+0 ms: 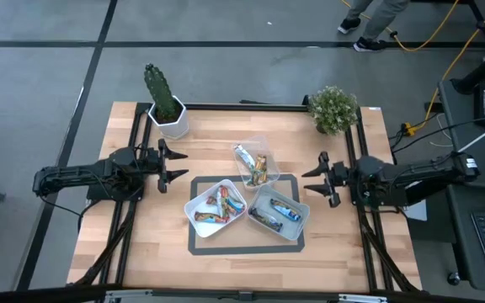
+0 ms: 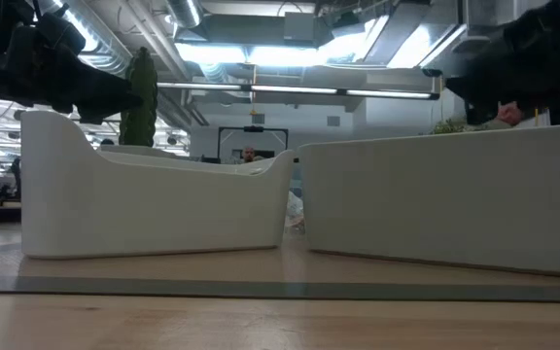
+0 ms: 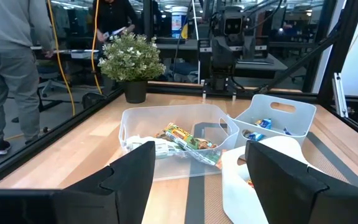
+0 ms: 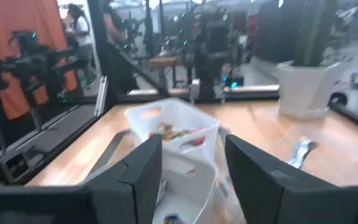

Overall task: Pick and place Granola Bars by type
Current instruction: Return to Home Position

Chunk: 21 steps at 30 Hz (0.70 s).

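**Sorting looks done; both hands empty at the sides**

Tub walls fill the low view. The white bin (image 2: 154,209) is at 9 o'clock and the grey bin (image 2: 445,204) at 3 o'clock, with a narrow gap between them. Their contents are hidden from that height.

From overhead, three bins are clustered mid-surface (image 1: 125,227) on a dark mat (image 1: 242,247).
- The transparent bin (image 1: 244,145) sits at 12 o'clock of the group, the white bin at 7 and the grey bin at 5.
- The Granola Bars are all inside bins.
- The red-orange bars (image 1: 220,204) are piled in the white bin.
- The blue bars (image 1: 283,210) are in the grey bin.
- A silver-grey bar (image 1: 244,156) and several green-brown bars (image 1: 261,171) share the transparent bin.
- No bar shows on the wood outside the bins.

The left hand (image 1: 180,165) is at 9 o'clock of the cluster, apart from the bins, with fingers spread and gripping nothing. The right hand (image 1: 314,179) is at 3 o'clock, near the grey bin but not touching it, also spread and empty. Each wrist view shows a gap between that arm's own fingers.

A cactus (image 1: 162,93) stands at 11 o'clock and a leafy plant (image 1: 333,109) at 1 o'clock, both on the far edge.

Judgement: the picking and placing appears complete. All that seems left is for the arms to settle at rest. The two wrapper colours in the transparent bin may be one group by design, but I cannot tell.
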### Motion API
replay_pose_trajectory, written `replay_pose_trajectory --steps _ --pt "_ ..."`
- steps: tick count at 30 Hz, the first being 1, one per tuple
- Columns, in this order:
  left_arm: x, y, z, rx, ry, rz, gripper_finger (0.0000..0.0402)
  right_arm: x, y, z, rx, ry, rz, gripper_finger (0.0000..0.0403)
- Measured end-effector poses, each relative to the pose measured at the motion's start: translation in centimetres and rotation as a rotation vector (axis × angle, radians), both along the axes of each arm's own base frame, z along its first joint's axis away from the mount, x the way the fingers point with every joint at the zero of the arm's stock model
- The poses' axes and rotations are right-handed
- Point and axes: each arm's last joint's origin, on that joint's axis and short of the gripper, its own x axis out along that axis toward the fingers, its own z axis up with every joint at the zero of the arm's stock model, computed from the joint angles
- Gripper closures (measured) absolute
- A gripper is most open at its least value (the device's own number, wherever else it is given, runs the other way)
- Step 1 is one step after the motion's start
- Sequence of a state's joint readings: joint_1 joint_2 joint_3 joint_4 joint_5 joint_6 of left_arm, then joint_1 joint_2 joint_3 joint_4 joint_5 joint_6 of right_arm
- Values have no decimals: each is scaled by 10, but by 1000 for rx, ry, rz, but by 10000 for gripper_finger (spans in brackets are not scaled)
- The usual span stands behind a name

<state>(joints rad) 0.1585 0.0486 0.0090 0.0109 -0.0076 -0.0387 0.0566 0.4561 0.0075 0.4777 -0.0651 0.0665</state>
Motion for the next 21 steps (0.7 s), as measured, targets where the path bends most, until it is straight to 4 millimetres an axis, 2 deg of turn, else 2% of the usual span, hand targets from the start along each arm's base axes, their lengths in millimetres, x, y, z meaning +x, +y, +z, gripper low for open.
replay_pose_trajectory --steps 9,13,21 --pt "0 0 0 0 0 0 159 -2 3 -4 -119 19 114 229" --pt "0 0 0 0 0 0 158 -11 3 2 -134 -44 116 229" --pt "0 0 0 0 0 1 159 -29 0 0 -152 -51 100 229"
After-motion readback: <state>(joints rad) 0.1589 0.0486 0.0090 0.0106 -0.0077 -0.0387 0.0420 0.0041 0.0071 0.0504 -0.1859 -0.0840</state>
